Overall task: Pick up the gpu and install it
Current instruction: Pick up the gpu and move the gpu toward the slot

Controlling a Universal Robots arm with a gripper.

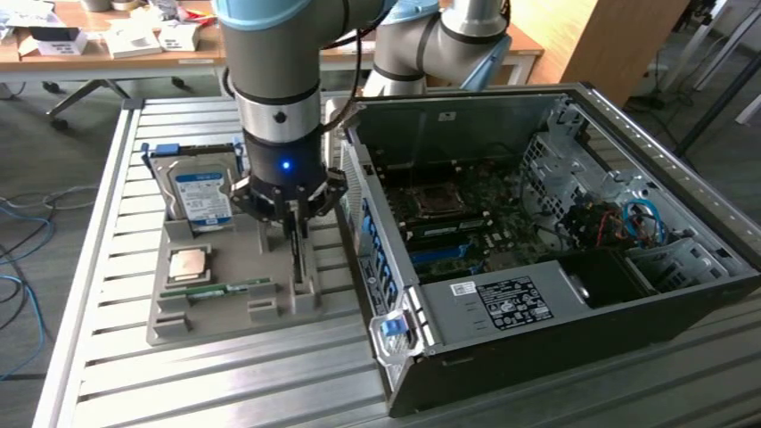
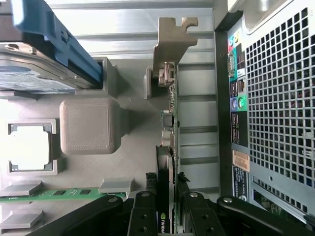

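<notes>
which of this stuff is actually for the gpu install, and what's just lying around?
In the job: gpu, standing on edge in the grey tray; gripper down over it; open computer case.
Lying about: hard drive, processor, memory stick in the same tray; boxes on the far desk.

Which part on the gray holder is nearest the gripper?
The gpu, the thin card on edge beside the case, right under the gripper; hard drive and memory stick sit farther off.

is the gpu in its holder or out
In: the gpu stands on edge in the holder, gripper closed on it.
</notes>
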